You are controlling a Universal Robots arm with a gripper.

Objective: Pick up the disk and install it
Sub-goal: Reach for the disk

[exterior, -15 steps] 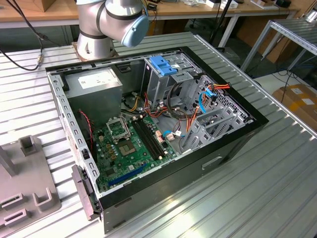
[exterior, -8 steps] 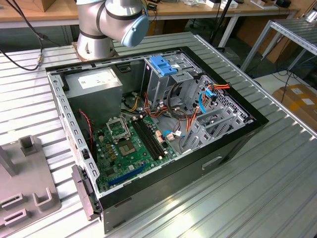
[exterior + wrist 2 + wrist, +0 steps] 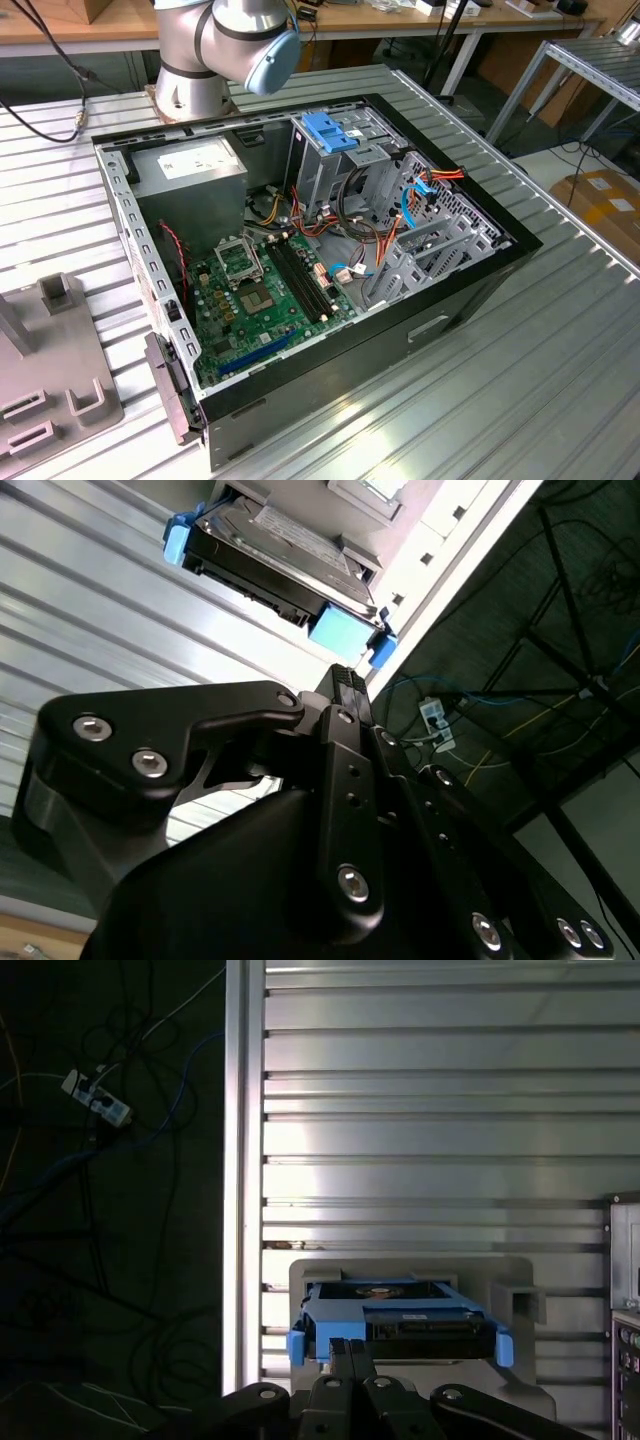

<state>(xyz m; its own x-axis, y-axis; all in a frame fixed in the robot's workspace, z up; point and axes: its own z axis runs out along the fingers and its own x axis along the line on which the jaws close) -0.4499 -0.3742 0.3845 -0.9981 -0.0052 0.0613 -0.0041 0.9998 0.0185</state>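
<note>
arm (image 3: 215, 45) raised; gripper (image 3: 349, 1346) fingertips seemingly together.

Disk (image 3: 400, 1322) (image 3: 270, 560): black hard drive with a blue plastic bracket around its edges, seen in both wrist views. It lies flat on a grey holder (image 3: 420, 1270) on the ribbed metal tabletop (image 3: 420, 1110), connector edge showing.

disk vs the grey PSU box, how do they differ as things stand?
Colour: the disk is black edged with a blue bracket; the power-supply box is grey with a white label. Shape: the disk is a thin flat slab, the power-supply box a deep block. Place: the disk sits in a grey holder on the slatted table, outside the case; the power-supply box is mounted in a corner of it. Both are rectangular.
</note>
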